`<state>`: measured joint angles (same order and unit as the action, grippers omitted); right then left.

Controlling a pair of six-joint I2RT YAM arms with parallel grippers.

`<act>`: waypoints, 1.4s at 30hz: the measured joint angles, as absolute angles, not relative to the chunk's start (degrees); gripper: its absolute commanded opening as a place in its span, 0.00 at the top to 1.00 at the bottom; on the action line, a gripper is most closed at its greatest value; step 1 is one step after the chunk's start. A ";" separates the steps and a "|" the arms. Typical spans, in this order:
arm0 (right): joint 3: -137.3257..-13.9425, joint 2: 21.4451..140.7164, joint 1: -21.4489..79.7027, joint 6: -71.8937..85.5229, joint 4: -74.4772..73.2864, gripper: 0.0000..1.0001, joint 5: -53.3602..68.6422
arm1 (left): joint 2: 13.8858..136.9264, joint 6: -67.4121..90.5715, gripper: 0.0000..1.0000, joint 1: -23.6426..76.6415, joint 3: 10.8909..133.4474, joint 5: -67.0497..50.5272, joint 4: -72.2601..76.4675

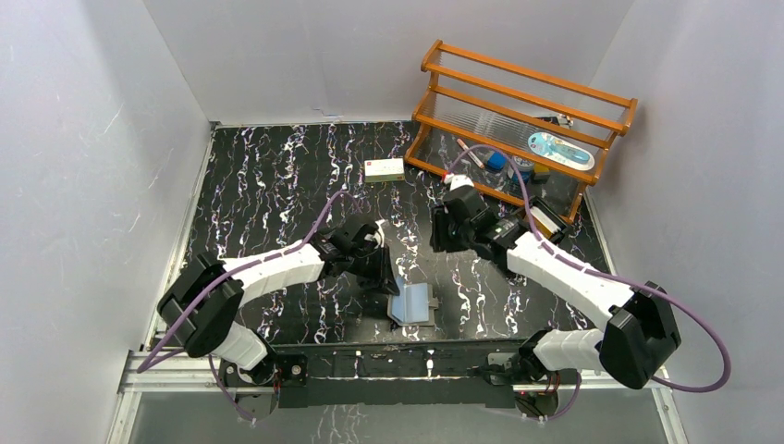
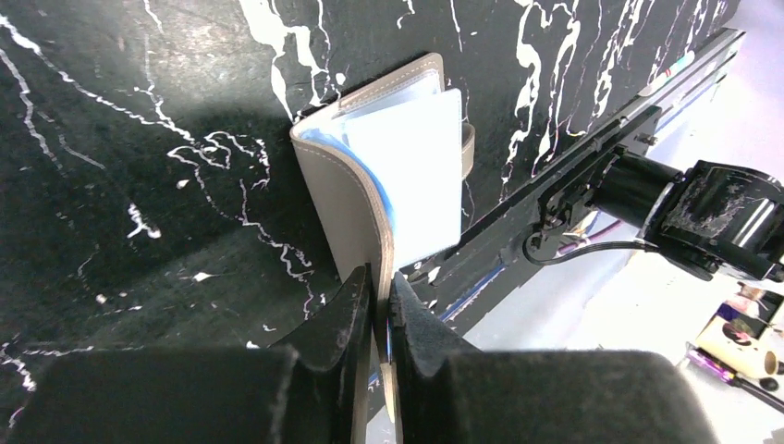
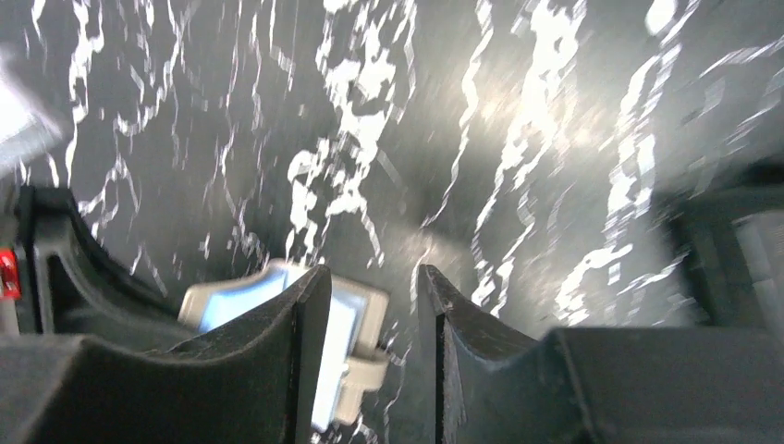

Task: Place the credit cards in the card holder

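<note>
The card holder (image 1: 413, 303) lies open near the table's front edge, grey-taupe outside and light blue inside. In the left wrist view its cover (image 2: 356, 199) stands up from the table, and my left gripper (image 2: 381, 301) is shut on the cover's near edge. Pale blue-white leaves (image 2: 416, 162) show inside; I cannot tell whether they are sleeves or credit cards. No loose credit cards are in view. My right gripper (image 1: 448, 233) hovers above the table to the right of and behind the holder. It is open with nothing between its fingers (image 3: 374, 291), and the holder (image 3: 365, 305) shows below it.
A white box with a red mark (image 1: 384, 169) lies at the back middle. A wooden rack (image 1: 518, 120) holding several small items stands at the back right. The black front rail (image 1: 388, 356) runs just in front of the holder. White walls enclose the table.
</note>
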<state>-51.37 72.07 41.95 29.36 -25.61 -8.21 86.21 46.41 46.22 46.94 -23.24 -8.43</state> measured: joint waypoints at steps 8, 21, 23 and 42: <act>-57.45 72.55 37.67 13.91 -27.44 0.53 -21.10 | 84.58 44.53 0.83 45.67 44.97 -20.86 -10.96; -54.68 73.71 21.78 -15.22 -26.92 0.45 -29.91 | 81.67 43.27 0.87 45.45 41.89 -20.58 -10.85; -54.22 74.70 19.75 -16.69 -26.87 0.44 -29.39 | 81.03 43.27 0.87 45.36 40.84 -20.82 -10.55; -47.13 81.89 14.63 -23.70 -19.07 0.38 -25.39 | 80.68 43.22 0.87 45.17 39.79 -22.65 -9.15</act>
<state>-47.13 81.89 14.63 -23.70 -19.07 -25.39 80.68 43.22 45.17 39.79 -22.65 -9.15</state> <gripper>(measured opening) 0.609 0.133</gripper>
